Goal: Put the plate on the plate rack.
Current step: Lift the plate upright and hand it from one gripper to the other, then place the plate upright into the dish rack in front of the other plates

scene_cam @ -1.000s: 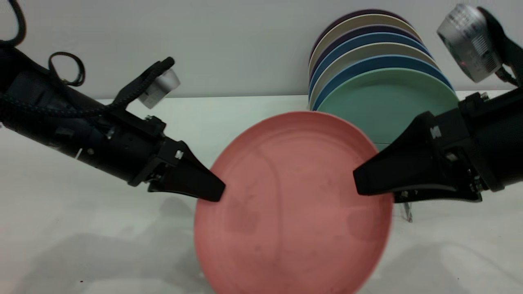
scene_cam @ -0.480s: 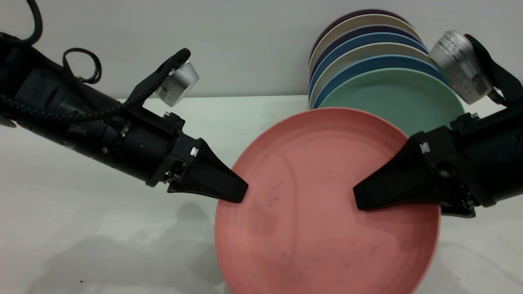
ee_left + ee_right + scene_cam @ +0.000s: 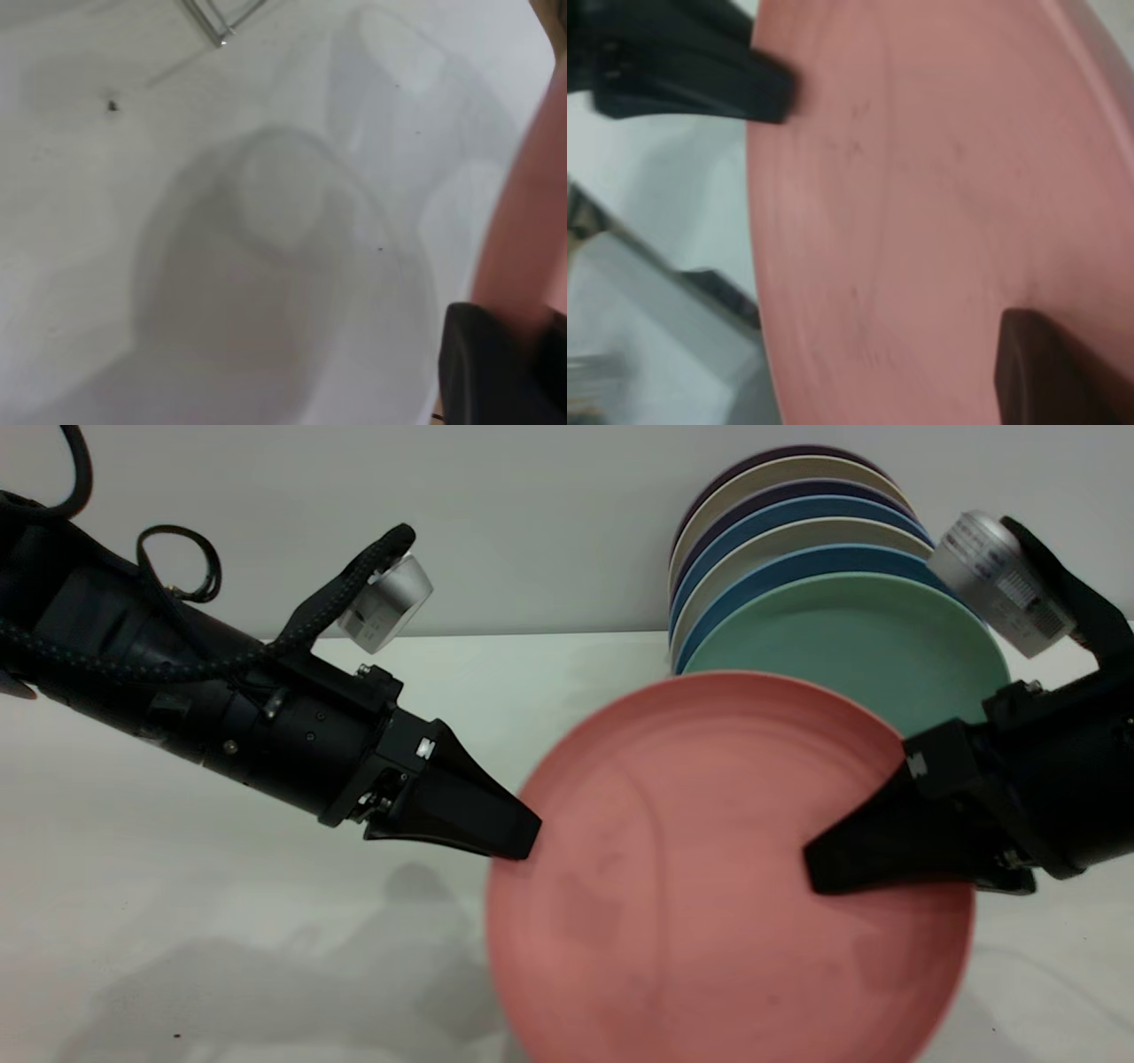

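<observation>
exterior view shows the plate (image 3: 700,886) held up between both arms, tilted face-out toward the camera, in front of the teal plate (image 3: 850,646) that heads the row of standing plates (image 3: 780,522). the left gripper (image 3: 514,840) meets the plate's edge at its fingertips, with the plate reaching away from those tips toward the right arm; whether its fingers pinch the rim or merely press against it, i cannot tell. the right gripper (image 3: 824,868) is clamped on the opposite side, one finger lying across the plate's face well past the rim, and the right wrist view shows that dark finger (image 3: 1045,372) flat on the pink surface with the other arm's tip at the far edge. the left wrist view has only a strip of the plate (image 3: 523,221) just beyond a fingertip, plus a bit of wire, probably the rack (image 3: 213,22), on the table (image 3: 177,266) farther off. the rack itself is hidden in the exterior view. the plate looks light, stiff and matte, so it should not flex or shatter, but smooth plastic held by the rim could pivot or slip between the tips. a hold on opposite edges, fingers deep over the rim, seems safest, keeping it upright enough to drop into a free slot ahead of the teal plate.
</observation>
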